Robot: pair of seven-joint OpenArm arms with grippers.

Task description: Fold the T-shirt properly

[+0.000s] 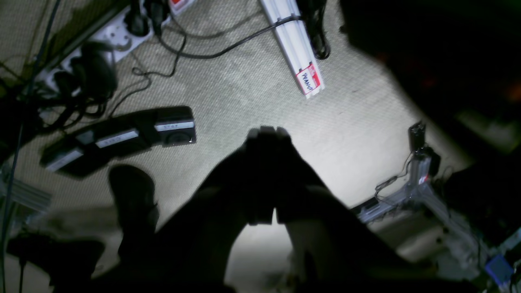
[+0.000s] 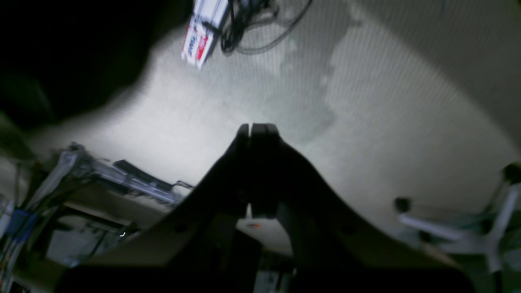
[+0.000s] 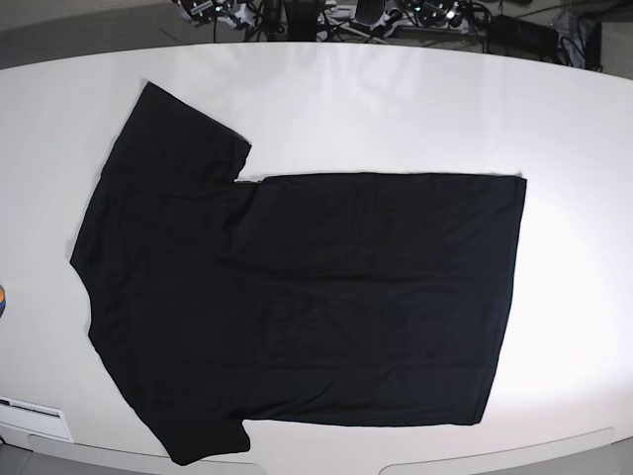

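On the white table (image 3: 396, 109) the T-shirt (image 3: 297, 297) lies spread flat, plain black side up, sleeves toward the base view's left, hem to the right. No fold made yet; the whole job remains, by my reading. Both arms hang off the table over carpet. Left gripper (image 1: 266, 132) and right gripper (image 2: 256, 128) have jaws pressed together, holding nothing. A white rail's sticker (image 1: 307, 80) reads "PEANUT".

Apparently "PEANUT" on white rail (image 1: 308, 79)
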